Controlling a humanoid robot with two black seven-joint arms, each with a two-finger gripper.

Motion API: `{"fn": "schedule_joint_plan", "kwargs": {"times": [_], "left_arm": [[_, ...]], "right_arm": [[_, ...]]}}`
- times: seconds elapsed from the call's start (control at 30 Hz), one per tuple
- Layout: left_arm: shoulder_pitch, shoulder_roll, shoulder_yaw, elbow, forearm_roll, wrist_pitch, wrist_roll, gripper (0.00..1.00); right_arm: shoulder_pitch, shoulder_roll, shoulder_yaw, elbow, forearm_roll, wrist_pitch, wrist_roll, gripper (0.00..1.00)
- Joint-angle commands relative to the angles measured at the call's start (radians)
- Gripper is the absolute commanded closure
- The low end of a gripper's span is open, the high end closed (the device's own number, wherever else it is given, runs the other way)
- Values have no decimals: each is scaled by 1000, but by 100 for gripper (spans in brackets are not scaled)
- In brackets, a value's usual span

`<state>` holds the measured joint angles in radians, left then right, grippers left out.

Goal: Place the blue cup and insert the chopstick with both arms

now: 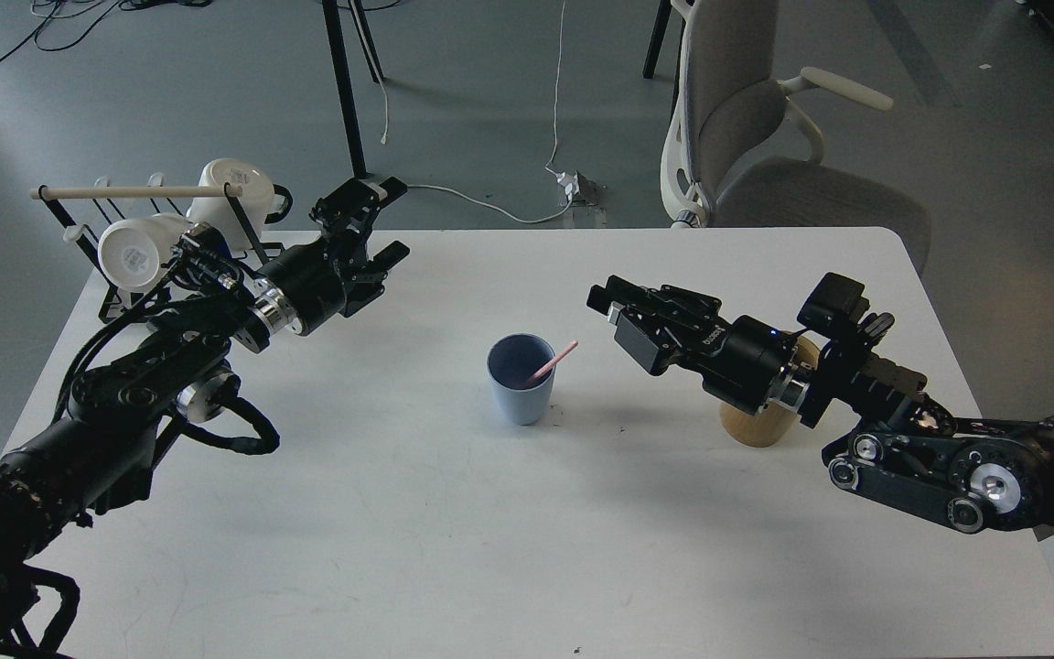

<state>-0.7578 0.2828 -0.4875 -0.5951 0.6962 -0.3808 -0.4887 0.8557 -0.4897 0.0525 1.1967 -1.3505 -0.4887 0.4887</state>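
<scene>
Pale-blue tapered tumbler (521, 381) stands on the white counter (399, 513), thin pink chopstick (553, 361) inside; both hands (379, 224) (614, 307) spread, empty: task apparently complete.

Matt plastic-looking blue cup (521, 381) on a smooth white table (454, 513); wooden cylinder (756, 428) has fine grain.

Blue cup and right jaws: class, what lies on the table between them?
In the head view, only bare white table separates the blue cup from the right gripper.
</scene>
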Motion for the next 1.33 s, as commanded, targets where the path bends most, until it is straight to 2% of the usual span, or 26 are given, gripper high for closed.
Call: {"fn": "schedule_joint_plan", "kwargs": {"times": [0.0,0.2,0.4,0.47,0.53,0.67,0.8,0.93,1.3], "left_arm": [[-2,3,1,0,-21,-6,0,1],[-6,6,-5,-5,-59,-13,0,1],[-12,24,-51,-3,-199,-108,0,1],[-14,55,-56,-6,-234,-108,0,1],[-15,81,-77,-12,-274,-108,0,1],[-15,125,-150,-14,-311,-108,0,1],[-17,147,-226,-12,-316,-108,0,1],[-26,147,-227,-12,-314,-108,0,1],[-28,151,-232,-12,-317,-108,0,1]], "right_arm": [[-3,-6,55,30,60,0,0,12],[-10,-46,217,129,454,0,0,10],[-15,-60,319,138,858,0,0,8],[-29,-60,346,136,948,92,0,2],[-35,-58,378,129,1010,215,0,1],[-58,-44,435,107,1054,370,0,1],[-76,15,446,100,1053,378,0,1],[-86,81,471,84,1053,377,0,1],[-142,160,584,86,1053,374,0,1]]}}
